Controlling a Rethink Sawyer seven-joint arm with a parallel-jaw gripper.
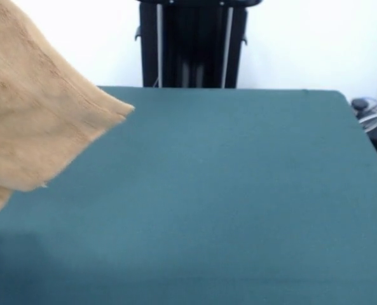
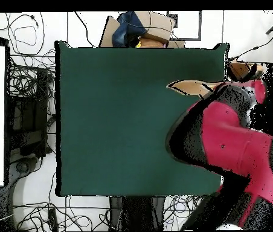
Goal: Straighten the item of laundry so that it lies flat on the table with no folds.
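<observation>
Tan-orange terry-cloth towel [image 1: 29, 121], nearest the front camera, hangs lifted and draped at the frame's left, above the green felt table [image 1: 239, 203]. Overhead: the red-and-black arm [image 2: 235, 145] reaches over the table's right edge, a sliver of towel [image 2: 190, 88] visible beside it. Gripper jaws shut on the towel.

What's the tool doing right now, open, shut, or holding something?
Tool: holding the towel. The arm reaches to it in the overhead view, and the front view shows the towel hanging above the table, its top out of frame.
</observation>
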